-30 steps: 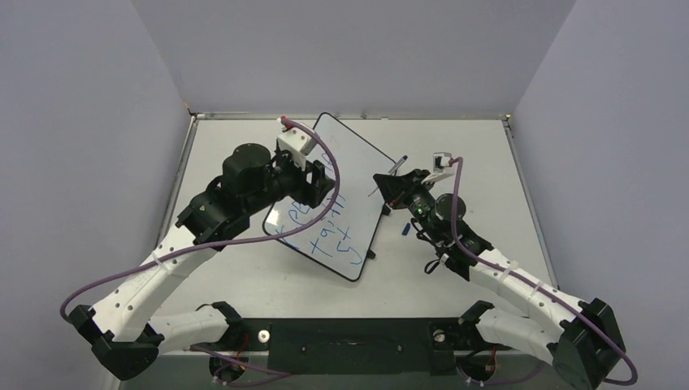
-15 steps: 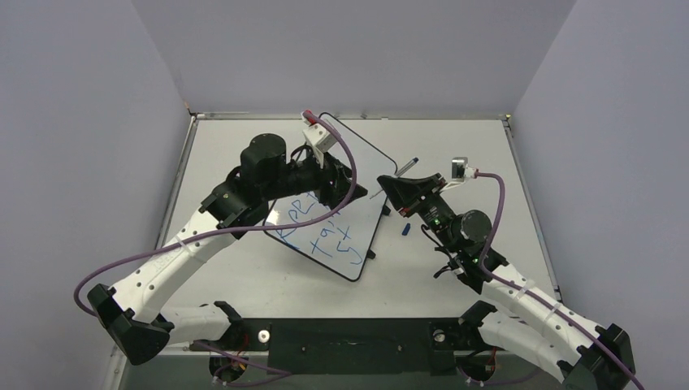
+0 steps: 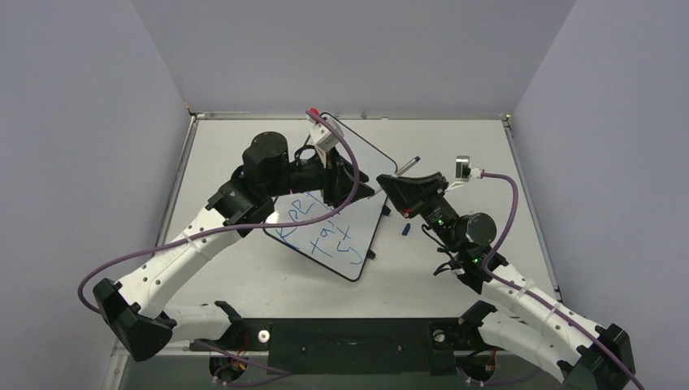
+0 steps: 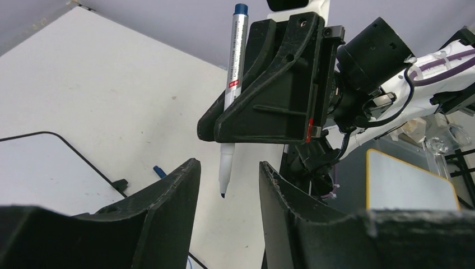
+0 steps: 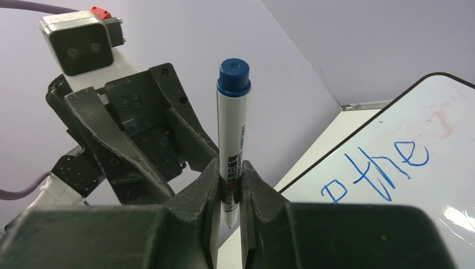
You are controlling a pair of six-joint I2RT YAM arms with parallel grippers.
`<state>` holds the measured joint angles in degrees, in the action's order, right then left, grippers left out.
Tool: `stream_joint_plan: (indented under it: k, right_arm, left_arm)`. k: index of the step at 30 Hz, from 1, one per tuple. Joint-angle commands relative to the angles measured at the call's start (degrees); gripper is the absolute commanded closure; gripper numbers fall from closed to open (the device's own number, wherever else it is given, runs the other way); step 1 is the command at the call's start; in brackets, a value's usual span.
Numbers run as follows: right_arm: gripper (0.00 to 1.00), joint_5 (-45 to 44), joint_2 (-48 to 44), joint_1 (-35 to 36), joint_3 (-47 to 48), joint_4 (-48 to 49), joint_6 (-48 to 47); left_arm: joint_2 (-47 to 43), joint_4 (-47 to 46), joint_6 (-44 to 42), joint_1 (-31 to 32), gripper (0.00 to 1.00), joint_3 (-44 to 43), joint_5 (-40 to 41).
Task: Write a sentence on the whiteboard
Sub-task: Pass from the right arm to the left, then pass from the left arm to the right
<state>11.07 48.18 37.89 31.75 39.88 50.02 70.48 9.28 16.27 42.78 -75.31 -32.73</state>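
Observation:
The whiteboard [image 3: 327,162] lies tilted mid-table, its corner [image 4: 39,168] showing in the left wrist view. The sentence [image 3: 318,230] runs in slanted blue lines, with "the" [image 5: 408,158] legible. My right gripper [image 3: 388,187] is shut on a white marker with a blue end [image 5: 234,129], held upright off the board's right edge. My left gripper [image 4: 224,185] is open. Its fingers [image 4: 173,193] stand on either side of the marker's [image 4: 235,56] bare tip without touching it. The left gripper [image 3: 361,184] meets the right one above the board's right edge.
A small blue cap [image 3: 405,229] lies on the table right of the board, also seen as the cap [image 4: 158,171] in the left wrist view. A yellow-rimmed panel [image 4: 409,188] sits beyond the right arm. Grey walls close in the table on three sides.
My left arm has swung right across the board until its jaws flank the marker's tip, and the jaws have narrowed. The right gripper keeps its hold while its elbow has shifted right.

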Motion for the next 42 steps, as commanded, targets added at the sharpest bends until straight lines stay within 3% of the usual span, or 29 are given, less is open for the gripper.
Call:
stream_joint_plan:
  k: [1, 10, 12, 13, 15, 19, 24, 26, 31, 39, 42]
  right_arm:
    - [1.0, 1.91, -0.17, -0.17, 1.21, 4.06, 1.2]
    - [1.0, 3.23, 1.65, -0.08, 1.73, 5.93, 2.55]
    - [1.0, 3.65, 2.13, -0.07, 1.68, 6.38, 2.88]
    - [1.0, 3.76, 2.39, -0.02, 1.71, 6.45, 3.0]
    - [1.0, 4.3, 2.41, -0.01, 1.7, 6.32, 2.86]
    - [1.0, 5.61, 0.96, -0.09, 2.44, 1.34, 0.35]
    - [0.73, 10.85, -0.31, -0.28, 4.84, -8.58, -3.77]
    - [0.72, 13.47, -0.33, -0.56, 5.62, -10.13, -4.16]
    - [0.75, 18.31, -0.5, -0.88, 7.02, -12.29, -4.89]
    - [0.88, 18.95, 0.98, -0.95, 7.01, -11.47, -4.23]
    - [0.87, 19.83, 1.68, -0.97, 6.95, -11.66, -4.23]
  left_arm:
    - [2.3, -2.78, 0.69, 0.26, 0.61, -1.73, -3.08]
    - [5.29, -2.22, 0.64, 0.55, 0.65, -2.52, -5.74]
    - [5.57, -2.24, 0.7, 0.81, 0.81, -2.84, -6.07]
    - [5.86, -1.98, 0.49, 0.87, 0.95, -3.06, -5.91]
    - [5.72, -1.07, -0.33, 0.83, 1.0, -3.49, -4.93]
    - [5.36, 4.65, -4.35, 0.9, 1.0, -5.43, -4.4]
    - [5.35, 16.29, -11.79, 0.87, 1.0, -9.38, -5.4]
    - [5.41, 20.56, -14.47, 0.89, 1.0, -10.69, -6.2]
    - [4.96, 27.47, -19.68, 0.87, 1.0, -12.46, -8.21]
    - [4.59, 29.36, -22.4, 0.9, 1.0, -12.61, -9.16]
    - [4.96, 29.95, -22.94, 0.81, 1.0, -13.08, -8.56]
